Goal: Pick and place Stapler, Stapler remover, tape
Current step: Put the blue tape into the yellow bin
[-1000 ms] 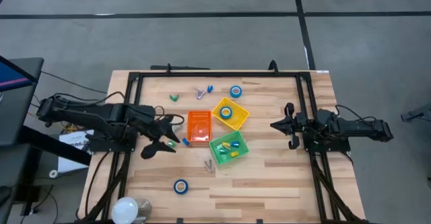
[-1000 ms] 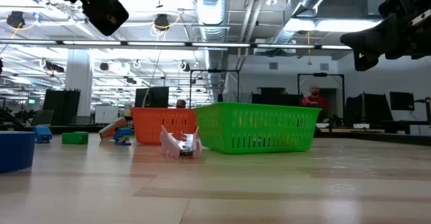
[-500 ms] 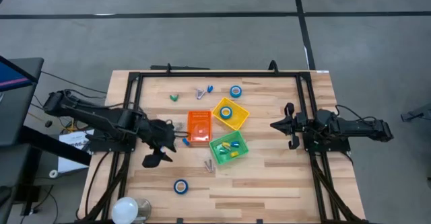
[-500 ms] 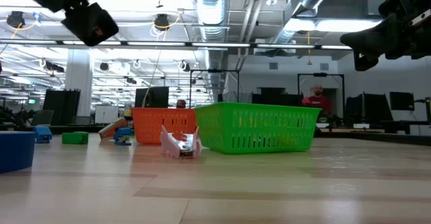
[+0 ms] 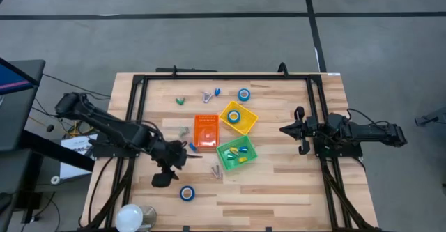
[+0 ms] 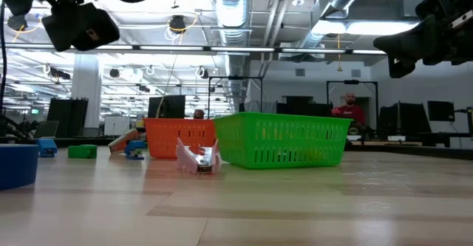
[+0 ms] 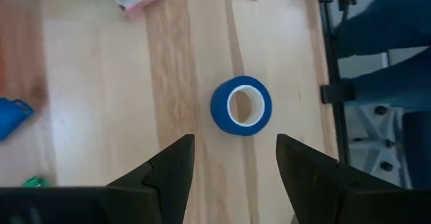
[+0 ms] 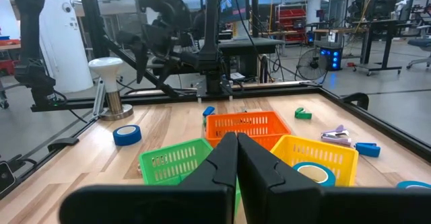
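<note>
A blue tape roll point(image 7: 241, 106) with a white core lies flat on the wooden table point(image 5: 279, 190) near its front edge, also in the high view point(image 5: 187, 193) and at the low view's left edge point(image 6: 16, 165). My left gripper point(image 7: 234, 143) hangs open above the table, slanting down, just short of this roll and touching nothing; in the high view it point(image 5: 181, 162) is between the orange bin and the roll. A second roll point(image 5: 244, 94) lies at the back, a third point(image 5: 234, 116) in the yellow bin. My right gripper point(image 8: 237, 150) waits shut at the right side point(image 5: 284, 129).
Orange point(image 5: 206, 132), yellow point(image 5: 238, 118) and green point(image 5: 237, 152) bins stand mid-table. A small silver-and-pink tool point(image 5: 217, 170) lies in front of the green bin. Small blue, green and grey items lie around the bins. A white round-topped stand point(image 5: 132, 217) stands at the front left corner.
My left gripper has swung from beside the orange bin toward the table's near edge and the front tape roll, sinking a little and tipping further downward. Its fingers keep the same gap. The tape and bins have stayed put.
</note>
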You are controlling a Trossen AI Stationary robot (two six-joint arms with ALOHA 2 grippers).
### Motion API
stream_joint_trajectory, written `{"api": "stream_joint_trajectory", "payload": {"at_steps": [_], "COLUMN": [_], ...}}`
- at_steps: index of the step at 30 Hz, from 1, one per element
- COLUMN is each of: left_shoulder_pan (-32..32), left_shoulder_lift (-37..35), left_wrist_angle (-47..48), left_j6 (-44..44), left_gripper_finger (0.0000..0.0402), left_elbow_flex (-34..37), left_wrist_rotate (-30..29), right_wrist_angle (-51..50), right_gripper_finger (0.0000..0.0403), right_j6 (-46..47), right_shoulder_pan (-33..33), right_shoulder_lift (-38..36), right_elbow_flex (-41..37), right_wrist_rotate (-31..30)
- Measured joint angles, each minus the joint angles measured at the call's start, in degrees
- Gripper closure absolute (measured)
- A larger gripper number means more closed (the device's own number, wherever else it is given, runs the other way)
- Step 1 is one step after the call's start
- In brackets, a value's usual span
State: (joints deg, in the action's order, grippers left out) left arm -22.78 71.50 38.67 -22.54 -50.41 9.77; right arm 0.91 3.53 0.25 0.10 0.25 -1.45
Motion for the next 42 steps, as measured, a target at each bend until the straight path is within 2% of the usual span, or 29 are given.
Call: {"api": "stream_joint_trajectory", "payload": {"at_steps": [4, 9, 18, 25, 28, 35, 42], "left_shoulder_pan": [-1.7, -3.6, -6.9, -9.4, -9.7, -9.6, -9.6], "left_shoulder_lift": [1.8, 4.5, 12.5, 16.6, 17.9, 20.4, 24.0], "left_wrist_angle": [1.6, 2.1, 1.8, 0.2, -0.3, -1.0, -2.3], "left_j6": [-0.9, -6.2, -11.4, -14.0, -15.9, -18.9, -18.9], "left_gripper_finger": [0.0202, 0.0202, 0.0202, 0.02, 0.0182, 0.0109, 0.0096], "left_elbow_flex": [-3.3, -6.1, -6.9, -6.9, -6.9, -6.9, -6.9], "left_wrist_rotate": [-2.6, -2.7, -3.2, -9.2, -10.1, -10.1, -10.1], "right_wrist_angle": [0.0, 0.0, 0.0, 0.0, 0.0, 0.0, 0.0], "right_gripper_finger": [0.0402, 0.0402, 0.0402, 0.0402, 0.0402, 0.0402, 0.0402], "right_j6": [0.0, 0.0, 0.0, 0.0, 0.0, 0.0, 0.0], "right_shoulder_pan": [0.0, 0.0, 0.0, 0.0, 0.0, 0.0, 0.0], "right_shoulder_lift": [0.0, 0.0, 0.0, 0.0, 0.0, 0.0, 0.0], "right_elbow_flex": [0.0, 0.0, 0.0, 0.0, 0.0, 0.0, 0.0], "right_wrist_rotate": [0.0, 0.0, 0.0, 0.0, 0.0, 0.0, 0.0]}}
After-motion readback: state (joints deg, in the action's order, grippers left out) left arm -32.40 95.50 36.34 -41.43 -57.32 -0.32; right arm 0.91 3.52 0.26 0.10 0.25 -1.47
